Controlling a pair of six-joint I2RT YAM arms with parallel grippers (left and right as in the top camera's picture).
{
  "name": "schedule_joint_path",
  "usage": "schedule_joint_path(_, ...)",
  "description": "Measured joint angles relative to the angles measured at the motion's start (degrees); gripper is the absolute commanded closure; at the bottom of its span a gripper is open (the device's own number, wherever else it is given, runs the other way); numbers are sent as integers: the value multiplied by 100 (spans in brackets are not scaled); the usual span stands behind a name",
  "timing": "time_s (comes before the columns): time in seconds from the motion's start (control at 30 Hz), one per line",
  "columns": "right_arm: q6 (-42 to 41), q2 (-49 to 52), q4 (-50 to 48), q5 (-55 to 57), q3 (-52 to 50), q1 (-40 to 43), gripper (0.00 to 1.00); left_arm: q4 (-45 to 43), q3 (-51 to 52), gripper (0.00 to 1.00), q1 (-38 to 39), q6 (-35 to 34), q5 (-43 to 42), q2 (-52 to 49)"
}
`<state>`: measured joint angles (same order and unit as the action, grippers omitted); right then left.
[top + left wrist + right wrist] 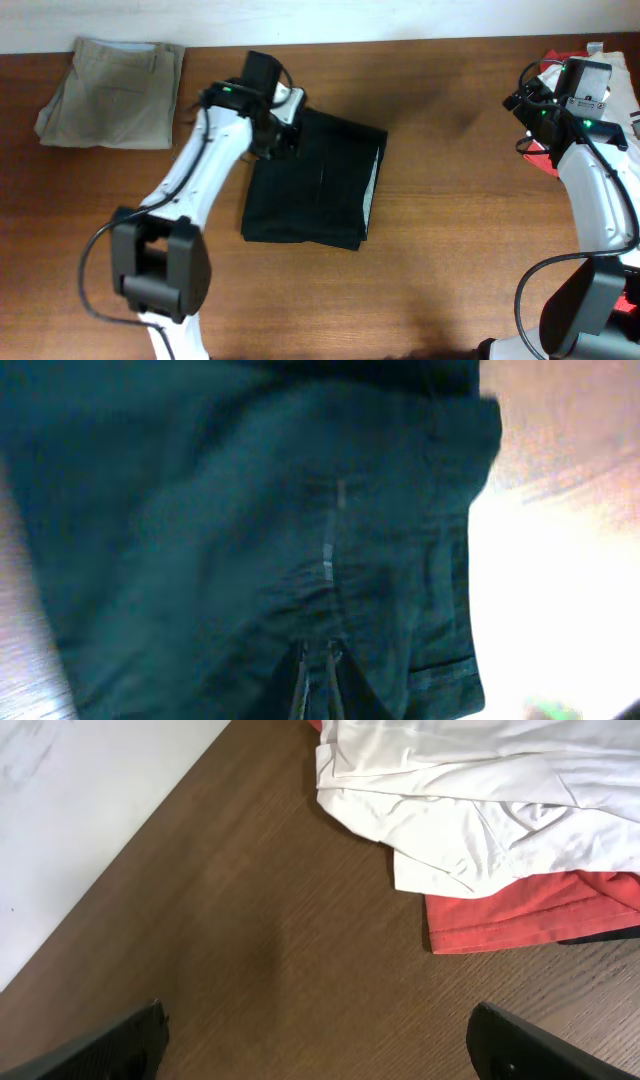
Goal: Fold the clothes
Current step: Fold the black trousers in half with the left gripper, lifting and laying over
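We see the black shorts lying in the middle of the brown table. They are folded into a neat block, and a strip of pale lining shows along their right edge. Our left hand is raised above the top left corner of the black shorts. In the left wrist view its two fingers are very close together, and the dark cloth wrinkles toward them, but they are closed on nothing, above the cloth. That view is blurry.

The beige shorts lie folded at the far left corner of the table, well apart from the black shorts.

Our right hand is at the far right side. Its fingers are spread wide and hold nothing. It hangs over bare wood, near a white piece that lies crumpled on top of a red piece. The red piece peeks out under the white one.
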<state>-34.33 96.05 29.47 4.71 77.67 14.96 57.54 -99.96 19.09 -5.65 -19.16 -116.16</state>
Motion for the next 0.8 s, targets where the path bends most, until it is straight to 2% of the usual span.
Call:
schedule_joint_path(0.3, 7, 0, 0, 0, 0, 0, 1, 39, 85, 95, 861, -26, -769, -1303)
schedule_joint_path(0.33, 7, 0, 0, 0, 0, 0, 1, 37, 85, 99, 927, -26, -898, -1394)
schedule_joint_path(0.57, 4, 0, 0, -2, 0, 0, 1, 103, 74, 97, 1241, -20, -1362, -1495)
schedule_joint_path(0.63, 4, 0, 0, -2, 0, 0, 1, 304, -35, 87, 1237, 37, -1381, -1495)
schedule_joint_path(0.67, 4, 0, 2, 0, 0, 0, 1, 448, -168, 77, 1196, 74, -1353, -1495)
schedule_joint_path(0.7, 7, 0, 2, 0, 0, 0, 1, 592, -339, 57, 1121, 107, -1292, -1488)
schedule_joint_path(0.77, 7, 0, 0, -2, 0, 0, 1, 850, -682, 1, 874, 153, -1067, -1419)
schedule_joint_path(0.8, 4, 0, 0, -2, 0, 0, 1, 929, -820, 1, 691, 170, -927, -1349)
